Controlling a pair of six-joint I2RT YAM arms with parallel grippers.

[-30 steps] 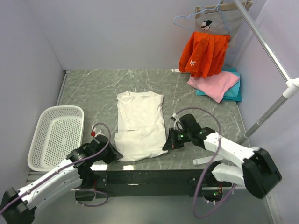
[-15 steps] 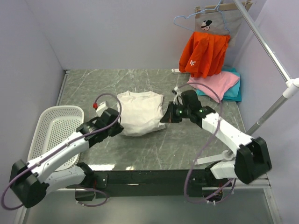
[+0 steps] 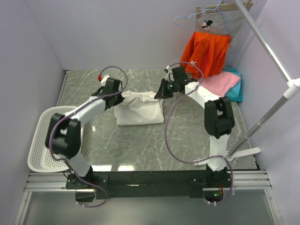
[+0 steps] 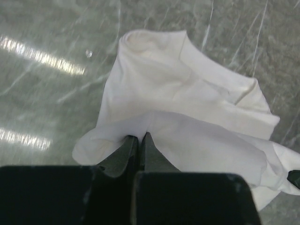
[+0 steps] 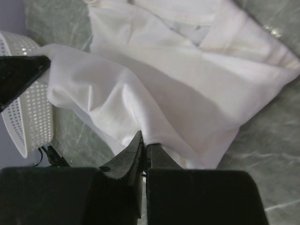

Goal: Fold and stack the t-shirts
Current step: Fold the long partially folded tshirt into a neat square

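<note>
We saw the left gripper [image 4: 139, 138] pinched shut on an edge of the white shirt [image 3: 139, 110], its black fingers pressed together with cloth bunched between them. The right gripper [image 5: 144, 141] was likewise clamped on a fold of that shirt, its fingers meeting on the fabric. In the overhead view both grippers sat just above the middle of the frame, facing each other, with the shirt's upper edge stretched between them.

Around them, a white basket [image 3: 37, 140] stood at the left edge of the frame, well apart from the shirt, and the left arm passed over its upper corner. An orange garment [image 3: 206, 54] hung from a hanger [image 3: 197, 18] in the upper right, just behind the right arm. Below it a pink shirt [image 3: 220, 84] lay on a teal shirt [image 3: 237, 91], both beside that arm. A slanted rail [image 3: 265, 35] crossed the right edge. A purple cable [image 3: 171, 136] looped from the right arm above the marbled table [image 3: 140, 147], right of centre.

The white shirt lay doubled on the table at centre frame, its long axis running left to right and its held edge towards the top of the frame. We could not tell where its neck lay.
</note>
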